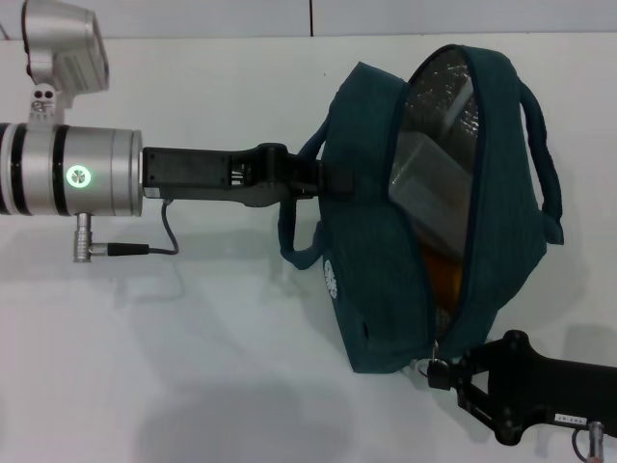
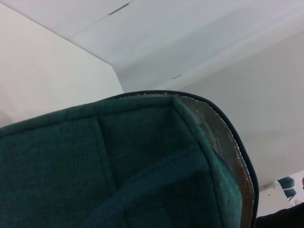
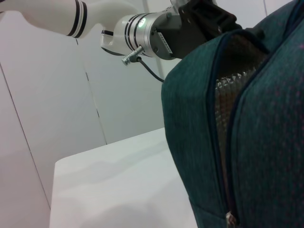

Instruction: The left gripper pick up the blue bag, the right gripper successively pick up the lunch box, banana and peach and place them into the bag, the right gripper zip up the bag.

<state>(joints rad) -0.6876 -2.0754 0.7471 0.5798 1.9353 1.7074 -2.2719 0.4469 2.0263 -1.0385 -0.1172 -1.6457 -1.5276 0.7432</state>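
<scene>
The blue bag (image 1: 386, 280) rests on the white table (image 1: 193, 338), steadied by the left gripper (image 1: 333, 181), pinched on its side. Inside show the lunch box (image 1: 429, 174) and something orange, probably the banana (image 1: 445, 280). The right gripper (image 1: 442, 374) is closing on the zipper pull (image 1: 436, 367), so zipping looks in hand; next it should draw the pull along the open seam
</scene>
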